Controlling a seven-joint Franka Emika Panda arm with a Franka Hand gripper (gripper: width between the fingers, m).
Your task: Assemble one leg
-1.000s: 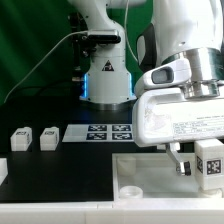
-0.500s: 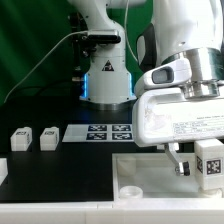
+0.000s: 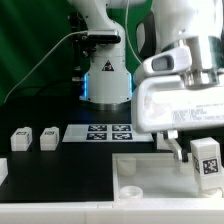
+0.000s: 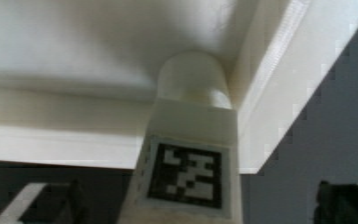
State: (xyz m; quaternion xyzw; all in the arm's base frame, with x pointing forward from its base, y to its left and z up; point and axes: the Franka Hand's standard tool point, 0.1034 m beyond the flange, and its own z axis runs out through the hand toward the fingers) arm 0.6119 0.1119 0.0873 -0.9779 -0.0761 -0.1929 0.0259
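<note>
Since the earlier frames the arm has lifted a bit and the gripper (image 3: 193, 152) has let go, so the leg (image 3: 207, 162) with its tag now sits slightly lower and further out from the gripper body than it did a second ago.

From the exterior view, I'm seeing the leg standing upright at the near corner of the big white panel (image 3: 150, 172), over on the exterior view's right. One dark finger (image 3: 178, 147) hangs just beside the leg on its left; the other one I can't make out. The jaws look spread wide, not pinching anything. The bulky white wrist housing blocks most of what's behind the leg. Over on the exterior view's left, two more legs (image 3: 34, 139) lie on the black worktop (image 3: 60, 165), near each other, with a third white bit cut off at the frame edge. The marker board (image 3: 98, 132) lies flat between those and the panel. The robot base (image 3: 106, 80) with its blue light stands behind it all.

On the wrist view, the leg (image 4: 201, 130) fills the middle, its tag facing the camera, its rounded end tucked into the inside corner of the panel (image 4: 87, 70) where two raised rims meet. Finger tips (image 4: 43, 203) show blurry on both sides of it, apart from it.
</note>
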